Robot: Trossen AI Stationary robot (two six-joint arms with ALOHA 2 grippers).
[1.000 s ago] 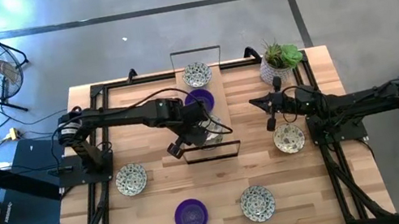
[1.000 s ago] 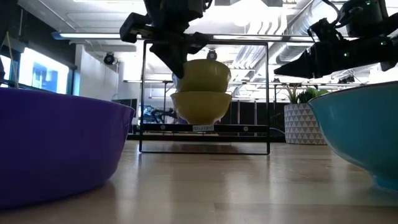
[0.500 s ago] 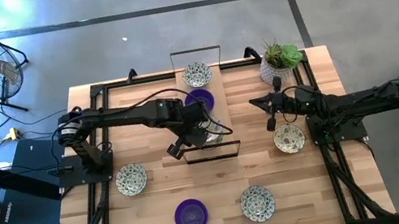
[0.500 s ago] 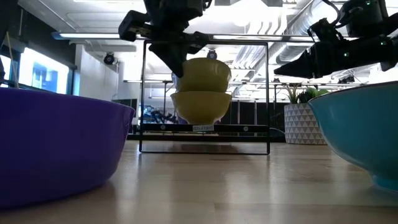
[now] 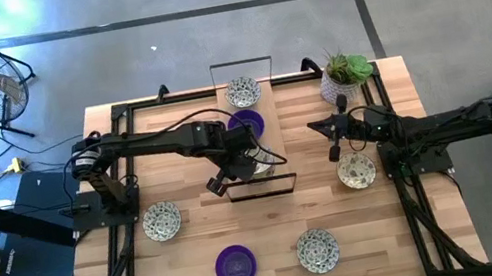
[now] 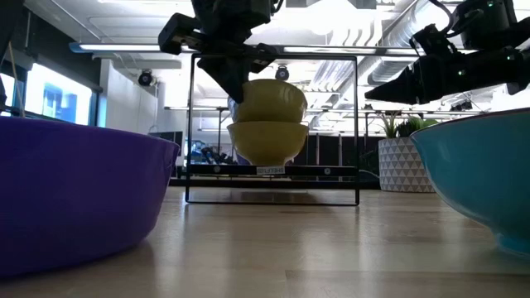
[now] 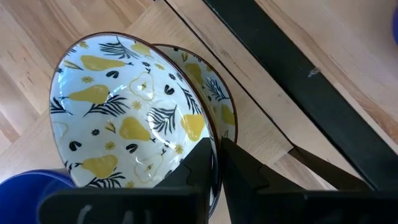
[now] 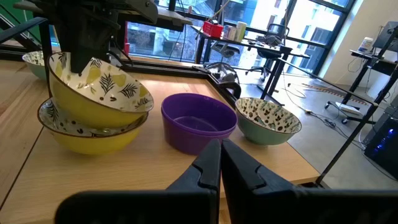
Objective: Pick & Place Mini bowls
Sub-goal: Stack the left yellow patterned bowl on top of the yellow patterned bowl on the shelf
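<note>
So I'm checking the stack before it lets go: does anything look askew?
Yes. The top pear-patterned bowl sits tilted in the lower bowl, not nested level. The left pincer grips its rim. The other bowls on the table rest flat.

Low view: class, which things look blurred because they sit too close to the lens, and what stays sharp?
In the low view, the purple bowl and teal bowl loom soft-edged; the stacked yellow bowls in the wire frame stay sharp.
</note>
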